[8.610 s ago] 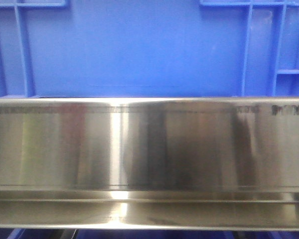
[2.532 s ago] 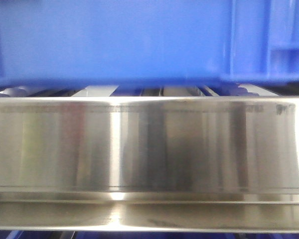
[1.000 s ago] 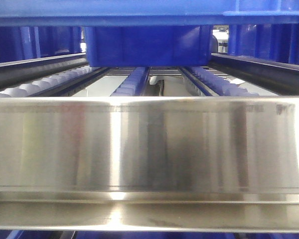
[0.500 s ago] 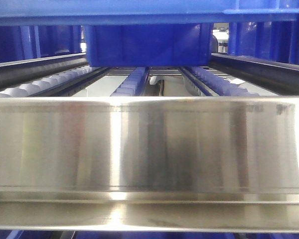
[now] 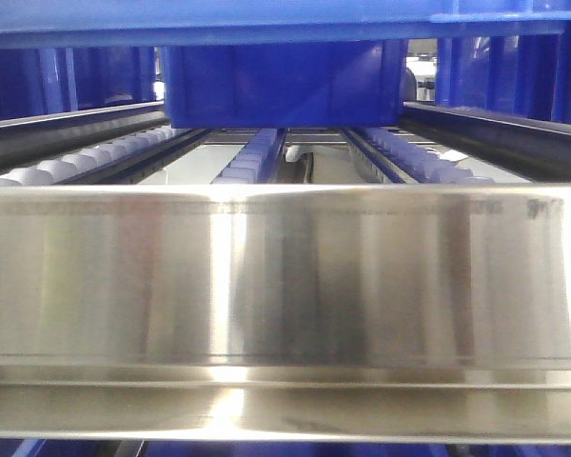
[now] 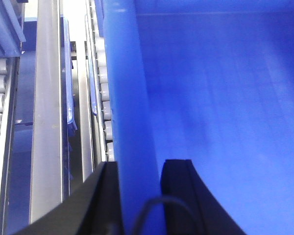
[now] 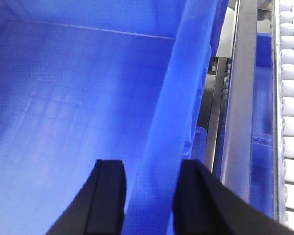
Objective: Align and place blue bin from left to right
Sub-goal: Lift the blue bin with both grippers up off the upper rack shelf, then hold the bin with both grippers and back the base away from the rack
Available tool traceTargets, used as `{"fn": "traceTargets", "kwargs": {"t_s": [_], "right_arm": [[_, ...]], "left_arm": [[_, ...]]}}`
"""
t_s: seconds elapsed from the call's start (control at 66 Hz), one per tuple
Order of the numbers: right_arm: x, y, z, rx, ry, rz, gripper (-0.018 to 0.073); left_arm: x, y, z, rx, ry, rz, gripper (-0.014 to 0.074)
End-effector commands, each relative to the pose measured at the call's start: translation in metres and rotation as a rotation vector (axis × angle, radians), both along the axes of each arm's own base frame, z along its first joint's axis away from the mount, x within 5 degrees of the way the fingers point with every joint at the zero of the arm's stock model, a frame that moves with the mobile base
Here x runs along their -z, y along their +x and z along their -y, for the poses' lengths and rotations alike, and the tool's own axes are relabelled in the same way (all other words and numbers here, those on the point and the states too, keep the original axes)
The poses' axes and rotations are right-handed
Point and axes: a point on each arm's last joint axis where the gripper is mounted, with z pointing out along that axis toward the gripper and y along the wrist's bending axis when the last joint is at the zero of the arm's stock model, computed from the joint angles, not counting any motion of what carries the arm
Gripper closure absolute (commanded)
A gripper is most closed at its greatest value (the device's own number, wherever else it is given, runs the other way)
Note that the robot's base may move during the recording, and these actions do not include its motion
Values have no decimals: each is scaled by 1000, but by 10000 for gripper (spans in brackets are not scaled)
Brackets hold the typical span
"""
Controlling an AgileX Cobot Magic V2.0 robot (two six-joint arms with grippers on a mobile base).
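The blue bin (image 5: 266,19) hangs above the roller lane, and only its lower edge shows along the top of the front view. In the left wrist view my left gripper (image 6: 139,169) is shut on the bin's left wall (image 6: 122,88), one black finger outside and one inside. On the other side my right gripper (image 7: 151,169) is shut on the right wall (image 7: 181,83) in the same way. The bin's smooth inside (image 6: 220,98) holds nothing that I can see.
A polished steel front rail (image 5: 285,286) spans the near edge. Behind it run roller tracks (image 5: 252,157) and a deeper-blue bin (image 5: 285,86) at the back of the lane. Steel side rails (image 6: 46,122) (image 7: 240,98) and white rollers (image 7: 289,98) flank the held bin.
The blue bin stood behind the steel rail, then rose until only its lower edge shows. Over the last second it has barely moved.
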Motion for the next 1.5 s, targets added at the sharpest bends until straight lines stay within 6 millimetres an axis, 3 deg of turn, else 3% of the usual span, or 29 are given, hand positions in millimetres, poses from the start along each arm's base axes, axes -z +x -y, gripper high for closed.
{"fn": "traceTargets", "kwargs": {"t_s": [0.0, 0.379, 0.894, 1.486], "right_arm": [[-15, 2, 7, 41, -1, 127, 629], [-16, 3, 7, 41, 1, 136, 629], [-29, 10, 6, 49, 44, 301, 629], [-30, 11, 6, 50, 47, 311, 629]], "left_arm": [[-21, -10, 3, 33, -64, 116, 708], [-39, 1, 6, 34, -128, 343, 708], [-68, 10, 8, 34, -220, 673, 708], [-71, 10, 8, 34, -228, 700, 708]]}}
